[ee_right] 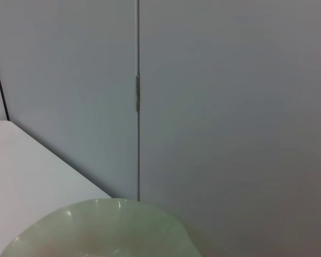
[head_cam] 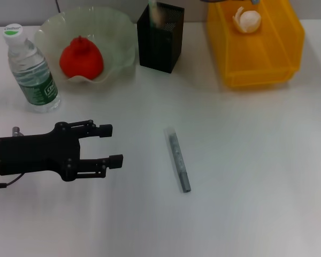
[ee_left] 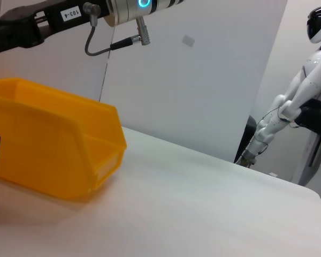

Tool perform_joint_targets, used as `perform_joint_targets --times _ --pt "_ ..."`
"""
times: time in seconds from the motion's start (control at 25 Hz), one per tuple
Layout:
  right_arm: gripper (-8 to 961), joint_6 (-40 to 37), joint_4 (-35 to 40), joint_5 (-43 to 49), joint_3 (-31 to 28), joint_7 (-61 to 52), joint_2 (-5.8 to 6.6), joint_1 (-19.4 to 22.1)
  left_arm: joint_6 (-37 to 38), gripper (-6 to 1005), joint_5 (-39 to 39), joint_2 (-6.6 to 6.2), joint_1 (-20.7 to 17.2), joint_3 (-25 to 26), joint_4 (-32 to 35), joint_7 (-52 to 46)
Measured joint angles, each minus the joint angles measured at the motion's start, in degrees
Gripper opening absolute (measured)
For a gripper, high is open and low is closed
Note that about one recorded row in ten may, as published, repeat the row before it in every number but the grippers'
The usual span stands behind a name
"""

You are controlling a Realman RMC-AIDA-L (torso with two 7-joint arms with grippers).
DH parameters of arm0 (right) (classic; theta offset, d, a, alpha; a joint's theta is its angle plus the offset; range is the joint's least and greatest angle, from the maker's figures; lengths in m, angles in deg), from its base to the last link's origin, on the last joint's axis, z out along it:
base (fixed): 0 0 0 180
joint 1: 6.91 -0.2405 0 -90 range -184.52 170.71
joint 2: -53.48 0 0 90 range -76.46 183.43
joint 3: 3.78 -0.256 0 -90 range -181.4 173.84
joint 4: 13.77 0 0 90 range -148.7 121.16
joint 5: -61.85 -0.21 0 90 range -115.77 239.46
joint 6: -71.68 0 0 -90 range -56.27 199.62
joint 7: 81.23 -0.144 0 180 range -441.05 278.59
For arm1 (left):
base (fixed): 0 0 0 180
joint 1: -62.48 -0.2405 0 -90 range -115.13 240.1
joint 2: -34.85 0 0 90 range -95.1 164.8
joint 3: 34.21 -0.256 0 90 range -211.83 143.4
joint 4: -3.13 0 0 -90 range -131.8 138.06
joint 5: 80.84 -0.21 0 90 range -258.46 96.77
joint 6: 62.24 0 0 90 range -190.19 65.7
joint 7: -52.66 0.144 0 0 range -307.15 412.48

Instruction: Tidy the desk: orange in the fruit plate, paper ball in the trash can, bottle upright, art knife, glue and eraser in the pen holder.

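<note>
Art knife next

The left gripper [head_cam: 108, 144] hovered open, left of the art knife [head_cam: 178, 159] lying mid-worktop (far pen holder [head_cam: 159, 37] waiting); next it probably needed reaching right and closing on it.

Bright, even overhead light; white table [head_cam: 246, 160] nearly washed out, shadows soft and faint. Mild glare on fruit plate [head_cam: 123, 40] rim. Pen holder [head_cam: 160, 37] top smeared, probably motion blur. Right wrist view flat, dim.
</note>
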Motion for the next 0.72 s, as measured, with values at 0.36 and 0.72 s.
perform_joint_targets --times 0.36,0.72 --pt "481 0.02 0.15 -0.19 0.03 -0.06 -0.06 0.28 0.0 792 0.0 -0.02 0.01 -0.08 0.12 0.0" --pt "587 -18.44 10.43 -5.72 -3.44 -1.18 0.15 4.57 0.06 792 0.01 -0.12 0.0 0.08 0.12 0.0"
